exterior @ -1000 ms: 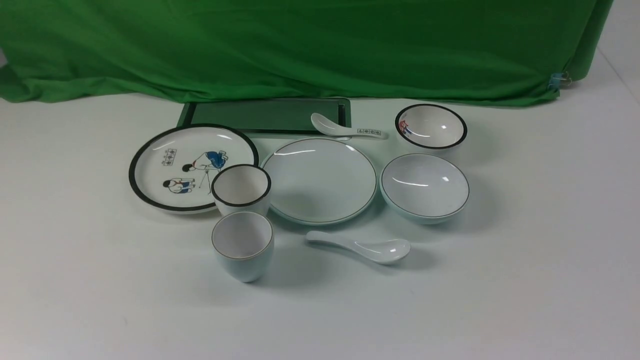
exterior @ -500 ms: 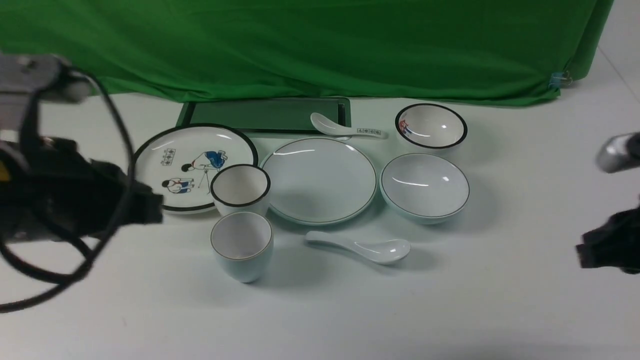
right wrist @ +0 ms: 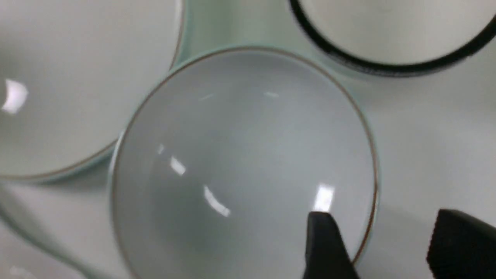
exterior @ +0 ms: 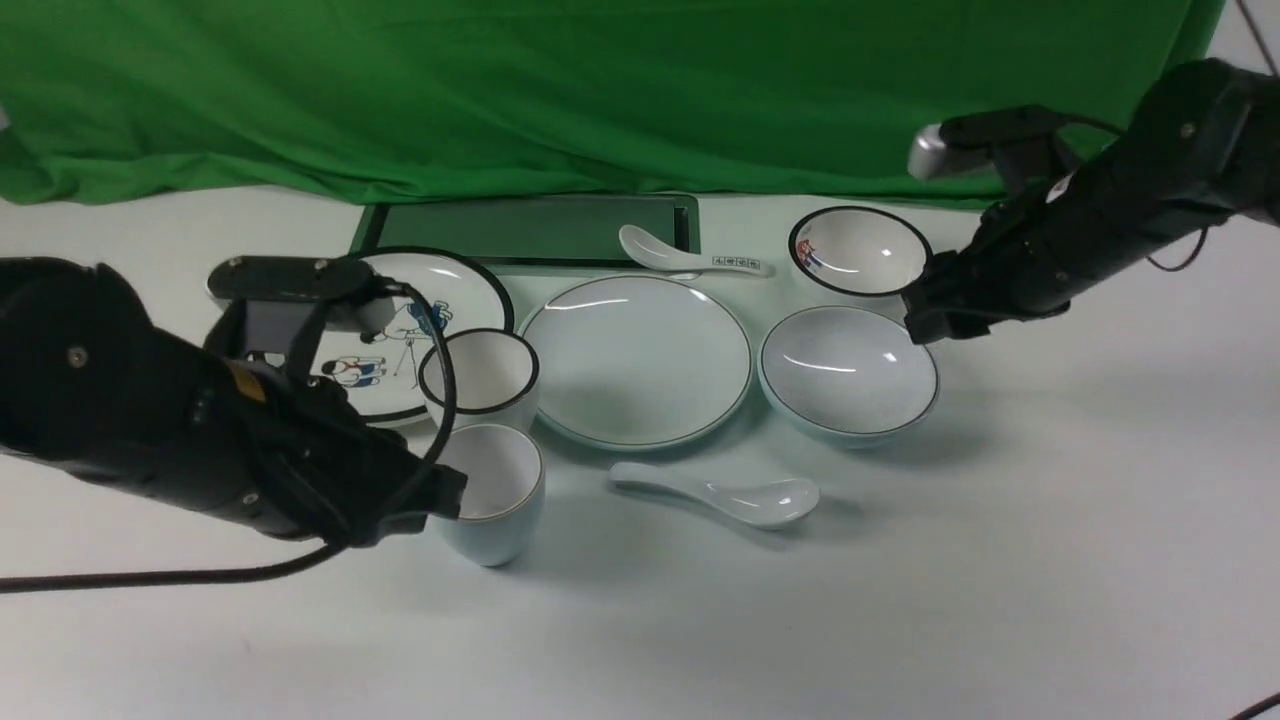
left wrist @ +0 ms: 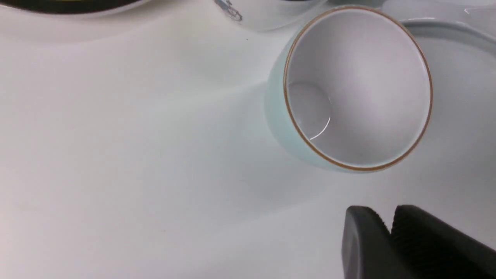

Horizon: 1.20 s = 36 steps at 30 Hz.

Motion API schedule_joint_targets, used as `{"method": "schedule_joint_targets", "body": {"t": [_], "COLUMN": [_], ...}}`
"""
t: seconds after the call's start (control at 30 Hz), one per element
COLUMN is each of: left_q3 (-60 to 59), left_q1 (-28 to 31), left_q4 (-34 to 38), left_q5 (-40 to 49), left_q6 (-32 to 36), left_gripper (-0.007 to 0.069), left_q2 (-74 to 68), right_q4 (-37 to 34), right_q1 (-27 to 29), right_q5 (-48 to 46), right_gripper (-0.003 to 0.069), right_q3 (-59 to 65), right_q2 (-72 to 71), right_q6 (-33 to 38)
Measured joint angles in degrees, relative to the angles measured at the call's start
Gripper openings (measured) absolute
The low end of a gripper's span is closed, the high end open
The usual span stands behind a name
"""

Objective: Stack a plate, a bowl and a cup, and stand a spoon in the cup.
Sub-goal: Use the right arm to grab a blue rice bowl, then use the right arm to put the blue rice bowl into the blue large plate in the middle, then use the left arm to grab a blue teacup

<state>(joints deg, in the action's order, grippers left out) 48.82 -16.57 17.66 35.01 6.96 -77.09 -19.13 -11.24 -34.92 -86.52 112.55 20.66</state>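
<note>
The pale blue-green plate (exterior: 636, 360) lies mid-table, with the matching bowl (exterior: 848, 372) to its right. The cup (exterior: 495, 490) stands upright in front of the plate's left edge. In front of the plate lies the plain white spoon (exterior: 730, 495). My left gripper (exterior: 440, 500) hangs beside the cup (left wrist: 356, 89) on its left without touching it. In the left wrist view this gripper (left wrist: 389, 217) has its tips only slightly parted and nothing between them. My right gripper (right wrist: 383, 232) is open astride the bowl's (right wrist: 240, 162) right rim, one finger over the inside and one outside.
A black-rimmed cartoon plate (exterior: 330, 300) sits partly behind my left arm, and a black-rimmed cup (exterior: 480, 372) stands right behind the pale cup. A small black-rimmed bowl (exterior: 860, 252), a marked spoon (exterior: 690, 258) and a dark tray (exterior: 530, 228) lie at the back before the green cloth (exterior: 600, 90).
Both arms have come into view. The left one swung in to the cup's side. The right one moved down and in to the bowl's rim, and its jaws spread.
</note>
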Motion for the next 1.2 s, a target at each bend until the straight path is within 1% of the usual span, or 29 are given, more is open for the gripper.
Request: {"method": "schedule_joint_targets", "body": {"t": [0.03,0.07,0.1,0.13,0.17,0.2,0.27,0.3,0.33,0.37,0.4,0.47,0.53,0.67,0.73,0.8,0.83,0.9,1.0,1.03,1.07,1.1,1.13,1.17,1.2], "left_q3": [0.0,0.0,0.0,0.0,0.1,0.1,0.1,0.1,0.1,0.1,0.1,0.1,0.1,0.1,0.1,0.1,0.1,0.1,0.1,0.1,0.1,0.1,0.1,0.1,0.1], "left_q1": [0.0,0.0,0.0,0.0,0.0,0.0,0.0,0.0,0.0,0.0,0.0,0.0,0.0,0.0,0.0,0.0,0.0,0.0,0.0,0.0,0.0,0.0,0.0,0.0,0.0], "left_q4": [-0.1,-0.1,-0.1,-0.2,-0.2,-0.2,-0.2,-0.2,-0.2,-0.2,-0.2,-0.2,-0.2,0.7,1.0,1.1,1.2,1.3,1.3,1.3,1.3,1.3,1.3,1.3,1.3], "left_q5": [-0.5,-0.7,-1.3,-1.5,-2.3,-3.0,-3.7,-4.3,-4.4,-4.7,-4.8,-5.0,-5.6,-8.7,-10.2,-12.6,-13.0,-15.3,-17.7,-18.0,-18.0,-18.0,-18.0,-18.0,-18.0], "left_q6": [0.1,0.1,0.3,0.4,0.6,0.6,0.7,0.7,0.7,0.7,0.8,0.8,0.8,0.8,0.8,0.8,0.8,0.8,0.8,0.8,0.8,0.8,0.8,0.8,0.9], "left_gripper": [0.0118,0.0124,0.0165,0.0179,0.0242,0.0286,0.0335,0.0373,0.0379,0.0424,0.0442,0.0460,0.0467,0.0454,0.0435,0.0393,0.0388,0.0339,0.0239,0.0195,0.0190,0.0144,0.0144,0.0106,0.0086], "left_q2": [0.0,0.0,0.0,0.0,-0.1,-0.1,-0.1,-0.1,-0.1,-0.1,-0.1,-0.4,-1.2,-3.6,-4.8,-6.4,-6.6,-8.1,-10.1,-11.0,-11.1,-11.9,-12.0,-12.6,-12.9], "right_q4": [0.6,0.7,1.1,1.2,1.3,1.4,1.5,1.8,1.8,2.1,2.1,1.9,1.8,2.2,1.5,-0.4,-0.6,-1.5,-2.2,-2.3,-2.3,-2.4,-2.4,-2.5,-2.6], "right_q1": [0.0,0.0,0.0,0.0,-0.1,-0.1,-0.1,-0.1,-0.1,-0.1,-0.1,-0.1,-0.1,-0.6,-1.3,-3.3,-3.5,-5.9,-9.7,-11.1,-11.3,-12.6,-12.6,-13.5,-13.8], "right_q5": [0.2,0.2,-0.1,-0.2,-0.8,-1.0,-1.1,-1.1,-1.1,-1.4,-1.5,-2.0,-3.5,-6.5,-7.8,-9.2,-9.2,-8.7,-6.6,-5.4,-5.2,-3.8,-3.8,-2.9,-2.7], "right_gripper": [0.0367,0.0365,0.0345,0.0340,0.0314,0.0292,0.0255,0.0213,0.0206,0.0140,0.0101,0.0085,0.0085,0.0080,0.0080,0.0080,0.0080,0.0080,0.0080,0.0080,0.0080,0.0080,0.0080,0.0080,0.0080], "right_q3": [-2.0,-2.3,-4.2,-4.6,-6.0,-6.3,-6.4,-6.5,-6.6,-6.8,-7.1,-7.3,-7.3,-7.1,-7.7,-10.0,-10.2,-12.4,-16.4,-18.3,-18.6,-20.7,-20.7,-22.8,-24.0], "right_q2": [2.3,2.6,5.0,5.6,7.9,9.1,10.0,10.4,10.5,10.4,10.1,9.6,8.7,5.8,4.6,3.8,3.8,3.9,5.9,7.4,7.7,9.8,9.8,11.9,13.4], "right_q6": [-1.0,-1.2,-1.8,-1.9,-2.2,-2.4,-2.4,-2.4,-2.4,-1.8,-1.2,-1.0,-0.7,1.0,1.9,3.3,3.4,3.9,4.5,4.6,4.6,4.6,4.6,4.5,4.3]}}
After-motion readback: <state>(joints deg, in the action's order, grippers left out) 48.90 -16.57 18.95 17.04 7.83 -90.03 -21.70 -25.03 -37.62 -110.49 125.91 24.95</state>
